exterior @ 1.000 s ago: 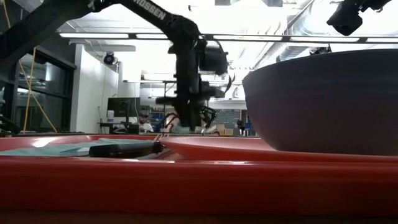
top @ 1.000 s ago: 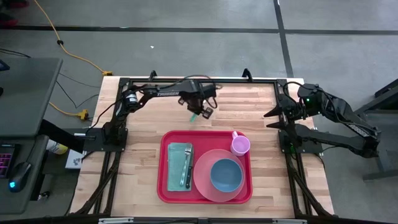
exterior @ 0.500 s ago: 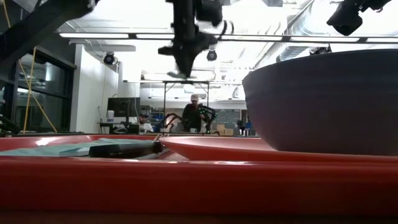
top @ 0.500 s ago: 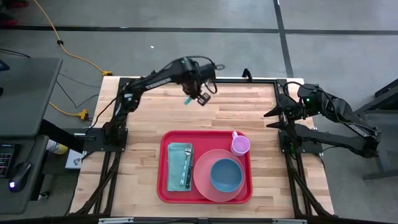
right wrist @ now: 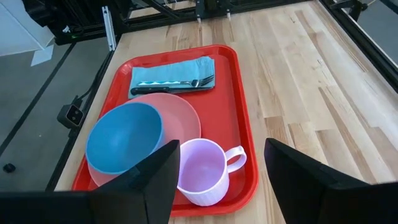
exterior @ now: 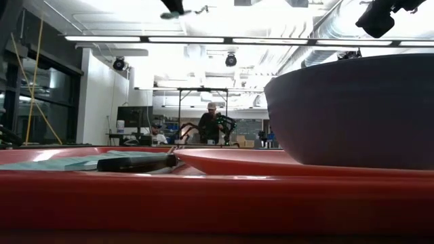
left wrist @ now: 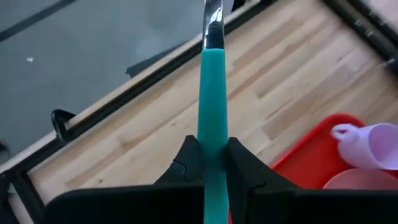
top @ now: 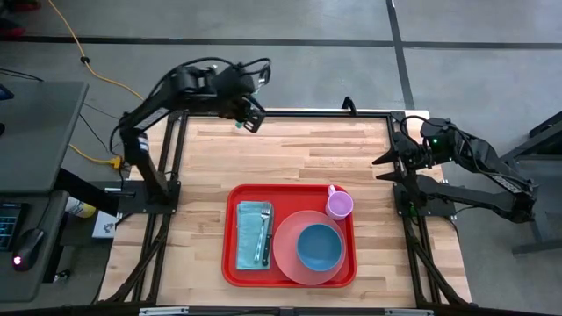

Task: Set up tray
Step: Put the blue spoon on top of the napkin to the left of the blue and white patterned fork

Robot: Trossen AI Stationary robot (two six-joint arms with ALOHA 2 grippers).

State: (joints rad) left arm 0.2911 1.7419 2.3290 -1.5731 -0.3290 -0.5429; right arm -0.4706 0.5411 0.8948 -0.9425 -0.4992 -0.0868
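The red tray (top: 235,263) lies on the near middle of the table. It holds a teal napkin (top: 252,213) with a silver fork (top: 263,239) and a black-handled knife, a pink plate (top: 285,254) with a blue bowl (top: 319,247), and a lilac mug (top: 339,204). My left gripper (top: 246,118) is raised above the table's far left corner, shut on a teal-handled utensil (left wrist: 211,93). In the low view the left gripper (exterior: 173,8) shows at the picture's top. My right gripper (top: 386,167) waits open at the table's right edge; the right wrist view looks between its spread fingers (right wrist: 158,177) onto the tray (right wrist: 239,106). My left gripper (left wrist: 211,150) pinches the utensil's teal handle (left wrist: 211,134) between its two fingers. The handle runs out past the fingertips, with the metal end (left wrist: 212,22) farthest ahead. The utensil is lifted clear of the table.
Bare wooden table (top: 307,149) stretches between the tray and the far edge. A black frame (top: 307,112) rims the table. Both arm bases stand at the left and right edges. People show far back in the room (exterior: 211,125).
My left gripper has risen and swung from above the table's far middle toward the far left corner, still shut on the teal-handled utensil. In the low view it has climbed from mid-picture to the top edge.
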